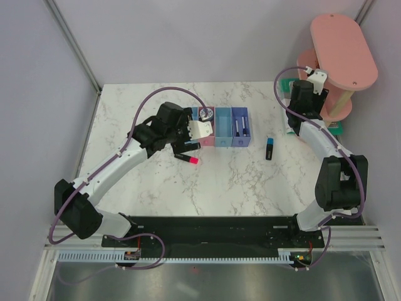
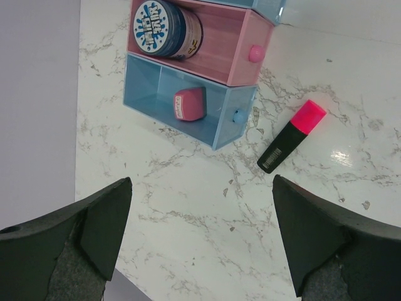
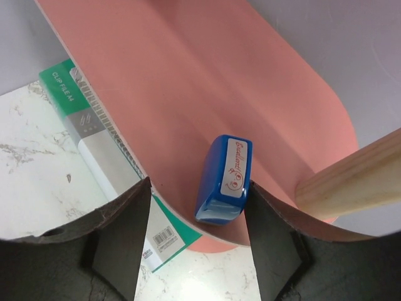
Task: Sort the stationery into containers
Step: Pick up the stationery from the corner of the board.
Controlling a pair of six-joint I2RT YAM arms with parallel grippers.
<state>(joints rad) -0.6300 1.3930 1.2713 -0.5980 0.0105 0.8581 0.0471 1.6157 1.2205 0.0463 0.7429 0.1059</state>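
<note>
1. The left gripper [image 2: 202, 182] hangs over the marble table [image 1: 250, 188] at the left end of the tray row. Its jaws are spread wide with nothing between them.
2. The row of four joined trays [image 1: 223, 143] sits near the middle of the table.
   - The end blue tray [image 2: 150, 94] holds a small pink eraser [image 2: 190, 103].
   - The pink tray [image 2: 232, 56] touching it holds the round blue pot [image 2: 164, 25], which stands upright with its printed lid up.
   - The violet-blue tray [image 1: 241, 127] at the right end holds thin dark pen-like items, too small to name exactly.
3. The pink-ended highlighter [image 2: 292, 135] lies flat on the table outside the trays. It is near the front corner of the end blue tray but does not touch it.
4. The blue-ended highlighter [image 1: 269, 148] lies on the table just to the right of the violet-blue tray and apart from it.
5. The right gripper [image 3: 199, 183] reaches into the lower tier of the pink shelf [image 3: 188, 94] at the table's far right.
   - Its jaws are parted and straddle a blue eraser [image 3: 224, 179] lying on that tier.
   - One finger [image 3: 276, 238] is at the eraser's edge.
   - The other finger [image 3: 119, 238] has a clear gap to it, so the eraser is not clamped.
6. A wooden post [image 3: 351, 179] of the shelf rises just beside the eraser. A green clip file pack [image 3: 69, 88] lies under the shelf's edge.
</note>
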